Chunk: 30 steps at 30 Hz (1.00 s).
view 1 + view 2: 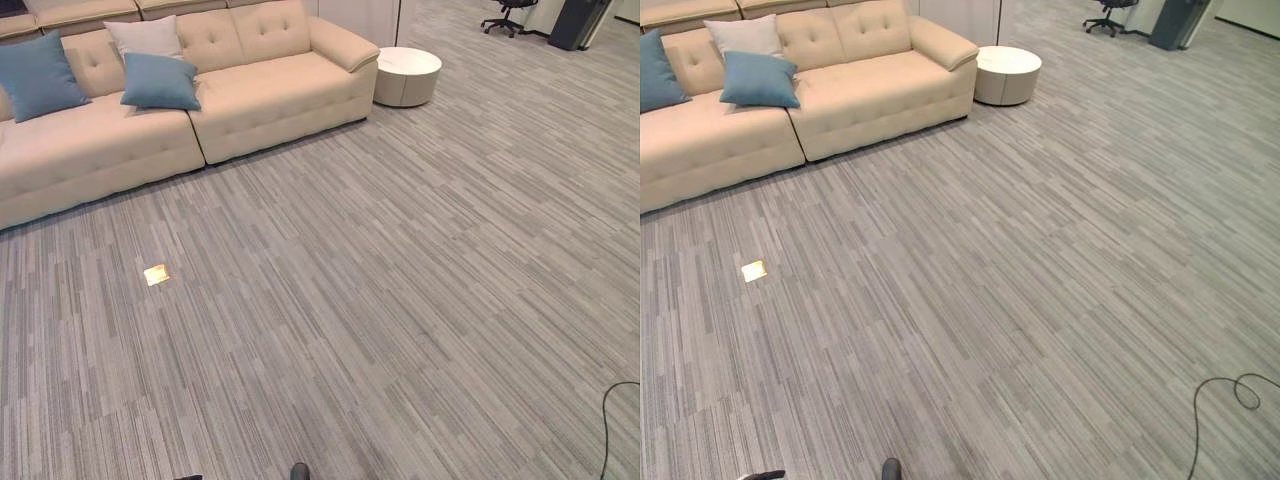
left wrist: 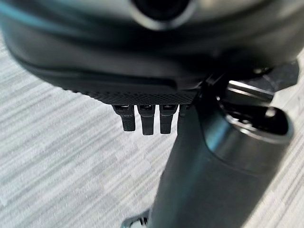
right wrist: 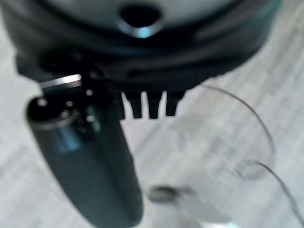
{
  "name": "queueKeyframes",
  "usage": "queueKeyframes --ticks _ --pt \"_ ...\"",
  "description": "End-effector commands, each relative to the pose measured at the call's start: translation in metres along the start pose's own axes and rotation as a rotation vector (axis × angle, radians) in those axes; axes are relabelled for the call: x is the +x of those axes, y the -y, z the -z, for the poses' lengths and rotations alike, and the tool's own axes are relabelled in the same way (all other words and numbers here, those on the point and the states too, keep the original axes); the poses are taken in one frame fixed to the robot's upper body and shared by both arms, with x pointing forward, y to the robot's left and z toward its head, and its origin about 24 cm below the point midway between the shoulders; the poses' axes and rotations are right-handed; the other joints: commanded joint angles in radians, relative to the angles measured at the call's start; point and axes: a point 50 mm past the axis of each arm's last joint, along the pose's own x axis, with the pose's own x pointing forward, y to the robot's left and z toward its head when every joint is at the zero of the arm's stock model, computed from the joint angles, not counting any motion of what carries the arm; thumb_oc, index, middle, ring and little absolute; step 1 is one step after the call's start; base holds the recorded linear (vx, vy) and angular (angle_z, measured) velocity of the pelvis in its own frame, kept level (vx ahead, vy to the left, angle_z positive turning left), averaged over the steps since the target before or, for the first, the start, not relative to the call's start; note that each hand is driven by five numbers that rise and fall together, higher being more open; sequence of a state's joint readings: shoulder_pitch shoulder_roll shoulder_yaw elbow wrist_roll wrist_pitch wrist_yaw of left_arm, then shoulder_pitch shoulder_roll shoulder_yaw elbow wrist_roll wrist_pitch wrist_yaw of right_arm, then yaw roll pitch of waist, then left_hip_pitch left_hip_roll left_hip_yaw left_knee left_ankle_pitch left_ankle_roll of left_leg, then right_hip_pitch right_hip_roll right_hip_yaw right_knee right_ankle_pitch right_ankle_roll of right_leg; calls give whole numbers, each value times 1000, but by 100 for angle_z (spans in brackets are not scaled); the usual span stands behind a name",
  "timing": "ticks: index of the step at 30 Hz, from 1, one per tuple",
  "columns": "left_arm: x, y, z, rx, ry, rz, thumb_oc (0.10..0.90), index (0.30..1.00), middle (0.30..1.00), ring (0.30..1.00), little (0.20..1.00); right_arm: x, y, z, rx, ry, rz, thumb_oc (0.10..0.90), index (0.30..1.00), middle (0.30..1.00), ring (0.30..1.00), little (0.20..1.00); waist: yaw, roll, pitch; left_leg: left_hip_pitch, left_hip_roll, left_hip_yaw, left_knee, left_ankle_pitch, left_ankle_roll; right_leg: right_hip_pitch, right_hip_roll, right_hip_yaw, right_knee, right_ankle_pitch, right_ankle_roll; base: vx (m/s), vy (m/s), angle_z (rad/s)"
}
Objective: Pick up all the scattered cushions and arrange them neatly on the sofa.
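Cushions on sofa [image 1: 260, 95]: two blue cushions [image 1: 160, 82] and one white cushion [image 1: 145, 37] lean upright against its backrest, near the left end. Left hand [image 2: 142, 116] and right hand [image 3: 147, 107] hang over carpet [image 1: 400, 300], fingers straight, empty.

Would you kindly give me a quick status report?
Both robot hands, left and right, open, holding nothing. Three cushions on sofa. Carpet ahead unobstructed.

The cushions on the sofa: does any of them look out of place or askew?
None lies on the floor. Three sit on the sofa: a blue cushion at its left, a second blue cushion tilted in front of a white cushion. They look loosely placed, not lined up.
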<state>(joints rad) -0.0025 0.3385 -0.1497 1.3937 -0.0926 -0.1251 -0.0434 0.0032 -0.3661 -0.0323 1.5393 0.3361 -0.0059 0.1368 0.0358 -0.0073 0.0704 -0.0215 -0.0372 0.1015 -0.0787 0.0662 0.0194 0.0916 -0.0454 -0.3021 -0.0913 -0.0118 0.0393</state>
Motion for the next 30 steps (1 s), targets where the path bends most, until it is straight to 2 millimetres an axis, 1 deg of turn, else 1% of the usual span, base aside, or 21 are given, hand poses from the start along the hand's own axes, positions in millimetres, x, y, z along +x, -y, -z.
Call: queueKeyframes --ticks 1,3,5,7,11,12,13,16,18,19,20,21,22,23,24,25,26,27,28,29,30 --pt "1 6 -2 62 -5 -8 800 900 900 900 900 -4 27 5 -73 -14 98 800 900 900 900 900 0 40 -47 -26 53 -47 -9 -41 -76 -114 -69 -3 4 54 108 -1 -1 -4" --pt "1 12 -3 76 -5 10 800 900 900 900 900 -4 26 -1 -78 6 98 800 900 900 900 900 -5 45 -45 -29 53 -44 -9 -41 -74 -121 -68 6 4 56 109 1 -9 -5" --pt "1 19 1 45 -27 36 800 900 900 900 900 -3 22 -5 -92 19 84 800 900 900 900 900 -9 46 -44 -29 55 -39 -9 -43 -73 -124 -66 15 4 56 106 25 -21 -6" --pt "1 23 0 60 -28 50 800 900 900 900 900 -3 18 -6 -123 18 77 800 900 900 900 900 -14 48 -40 -28 56 -37 -9 -44 -74 -120 -65 19 4 52 101 60 -53 -15" --pt "3 32 -11 82 4 79 800 900 900 900 900 -1 9 -15 -186 47 59 800 900 900 900 900 -28 53 -18 -21 62 -43 -9 -44 -80 -99 -60 7 4 42 82 56 -77 -6" --pt "3 32 -11 82 4 79 800 900 900 900 900 -1 9 -15 -186 47 59 800 900 900 900 900 -29 53 -17 -20 62 -43 -9 -44 -80 -98 -60 7 4 42 82 58 -105 1" --pt "4 36 -17 88 20 89 800 900 900 900 900 -1 8 -22 -185 72 57 800 900 900 900 900 -34 55 1 -15 70 -48 -9 -44 -87 -87 -54 -3 4 37 69 61 -113 2" --pt "4 41 -24 95 34 103 800 900 900 900 900 -1 -1 -35 -218 113 41 800 900 900 900 900 -38 58 33 -9 87 -60 -9 -38 -94 -82 -40 -22 8 26 53 68 -139 15" --pt "5 43 -28 107 36 106 800 900 900 900 900 0 -10 -41 -289 132 26 800 900 900 900 900 -33 54 48 -5 102 -66 -9 -32 -98 -88 -30 -26 29 6 41 66 -123 13" --pt "5 42 -28 107 36 106 800 900 900 900 900 0 -10 -41 -289 132 26 800 900 900 900 900 -34 54 49 -5 102 -66 -9 -32 -98 -88 -30 -26 31 5 41 83 -161 6" --pt "5 41 -35 102 54 100 800 900 900 900 900 -1 -18 -53 -346 166 13 800 900 900 900 900 -23 44 66 -4 118 -71 -7 -19 -102 -97 -24 -30 59 -16 28 58 -180 4" --pt "6 40 -40 89 70 95 800 900 900 900 900 -2 -23 -61 -370 190 6 800 900 900 900 900 -17 33 80 -29 127 -74 44 -37 -107 -104 -25 -35 78 -30 19 79 -260 10" --pt "6 39 -44 74 86 89 800 900 900 900 900 -2 -27 -66 -398 209 -4 800 900 900 900 900 -10 22 94 -55 135 -71 119 -71 -109 -106 -26 -35 91 -41 8 97 -239 26" --pt "6 39 -46 61 103 85 800 900 900 900 900 -3 -32 -71 -436 230 -17 800 900 900 900 900 2 10 102 -81 134 -68 213 -113 -106 -101 -25 -33 97 -52 -4 142 -223 33" --pt "6 42 -48 61 113 90 800 900 900 900 900 -4 -36 -78 -465 253 -26 800 900 900 900 900 19 4 114 -114 124 -69 304 -127 -103 -90 -23 -33 97 -62 -9 118 -141 33" --pt "6 42 -48 61 114 90 800 900 900 900 900 -4 -36 -79 -465 253 -26 800 900 900 900 900 17 4 112 -119 123 -71 304 -125 -103 -94 -24 -35 97 -61 -8 187 -231 19" --pt "6 45 -54 62 134 89 800 900 900 900 900 -9 -50 -99 -567 327 -44 800 900 900 900 900 52 -4 145 -215 165 -12 514 -74 -107 -54 -19 -69 95 -83 -25 207 -230 28" --pt "6 46 -55 67 137 94 800 900 900 900 900 -10 -55 -103 -606 337 -50 800 900 900 900 900 63 -5 151 -237 191 24 572 -61 -103 -34 -14 -85 91 -95 -32 347 -314 25" --pt "5 47 -55 75 139 99 800 900 900 900 900 -11 -61 -108 -661 351 -56 800 900 900 900 900 85 -5 165 -279 193 37 646 -74 -113 4 -4 -93 84 -123 -32 153 -124 23" --pt "5 47 -56 75 141 99 800 900 900 900 900 -11 -61 -109 -660 354 -56 800 900 900 900 900 82 -6 164 -290 191 45 642 -55 -100 -7 -9 -104 85 -111 -36 223 -112 30" --pt "5 47 -52 86 131 101 800 900 900 900 900 -13 -67 -114 -696 369 -63 800 900 900 900 900 107 -8 170 -332 170 40 674 -94 -109 19 1 -99 81 -137 -33 361 19 47"
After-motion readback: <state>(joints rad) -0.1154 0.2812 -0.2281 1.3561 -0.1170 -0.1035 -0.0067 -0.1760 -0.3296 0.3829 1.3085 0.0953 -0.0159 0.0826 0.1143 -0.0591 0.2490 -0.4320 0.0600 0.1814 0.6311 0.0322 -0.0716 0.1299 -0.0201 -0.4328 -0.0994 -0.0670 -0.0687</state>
